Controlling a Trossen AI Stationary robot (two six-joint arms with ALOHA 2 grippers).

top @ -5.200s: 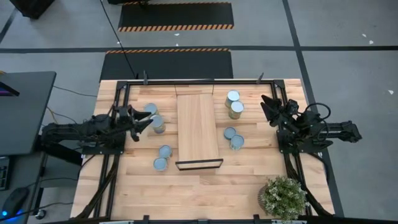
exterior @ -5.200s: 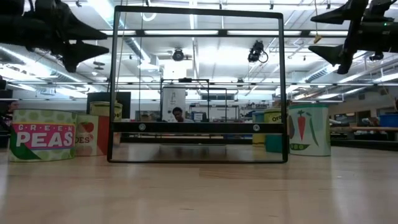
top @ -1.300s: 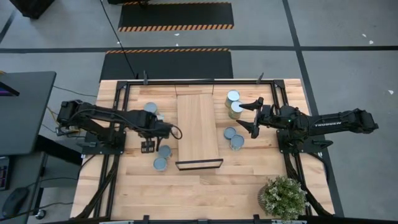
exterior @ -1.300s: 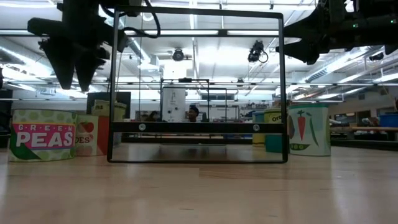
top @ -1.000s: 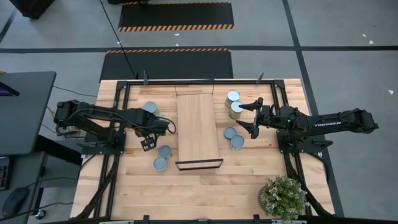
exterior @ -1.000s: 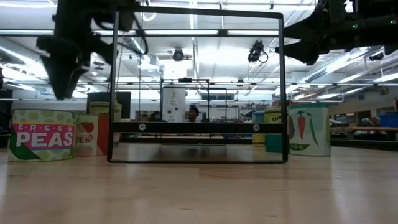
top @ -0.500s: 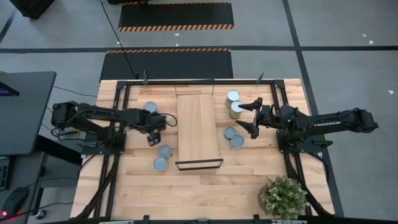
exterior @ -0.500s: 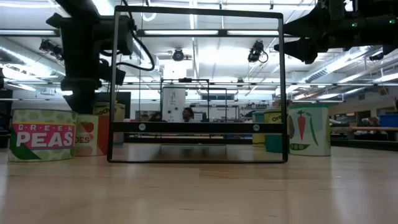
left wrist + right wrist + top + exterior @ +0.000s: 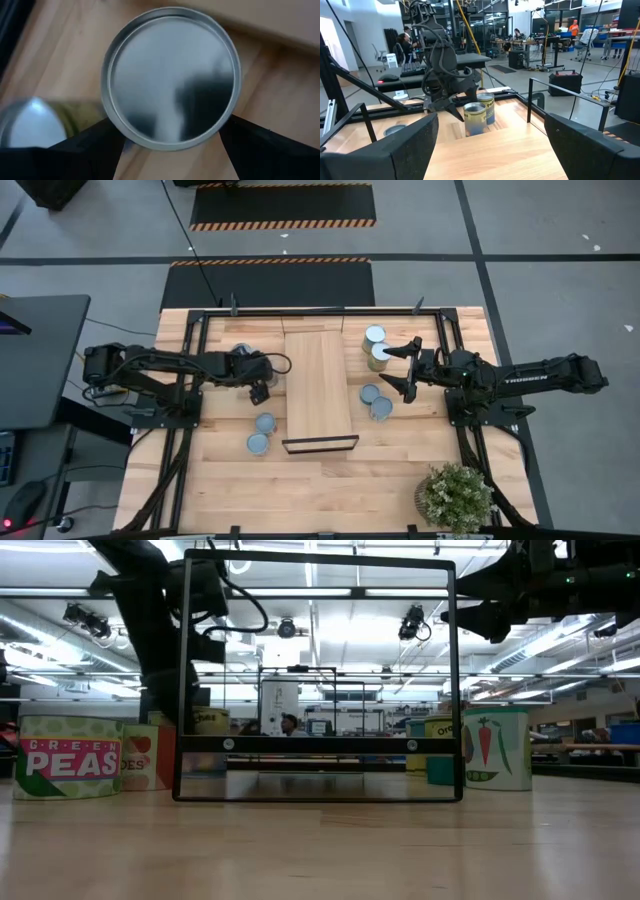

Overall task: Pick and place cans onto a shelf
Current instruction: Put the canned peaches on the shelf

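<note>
My left gripper (image 9: 258,383) points down over a can (image 9: 172,95) left of the shelf (image 9: 318,388). It is open, with one finger on each side of the can's round silvery top. A second can (image 9: 242,353) stands just beyond it. My right gripper (image 9: 402,367) is open and empty, level above the table on the shelf's right side. It is between two cans at the far right (image 9: 379,345) and two nearer ones (image 9: 375,402). Two more cans (image 9: 262,433) stand at the near left. All the cans stand upright on the tabletop. My left gripper has its fingers (image 9: 90,145) reaching down past the can's top rim (image 9: 112,125) on two opposite sides, coming from above. I cannot tell whether they touch the can's wall. The can stands upright on the table.
The shelf's black bar frame (image 9: 320,444) stands at its near end and fills the middle of the low view (image 9: 318,675). A potted plant (image 9: 455,495) sits at the near right corner. Black rails (image 9: 320,308) run along the table's far edge.
My left gripper has gone a little toward the shelf, staying over the can next to it. It has come down around that can. That can has moved toward the shelf.
</note>
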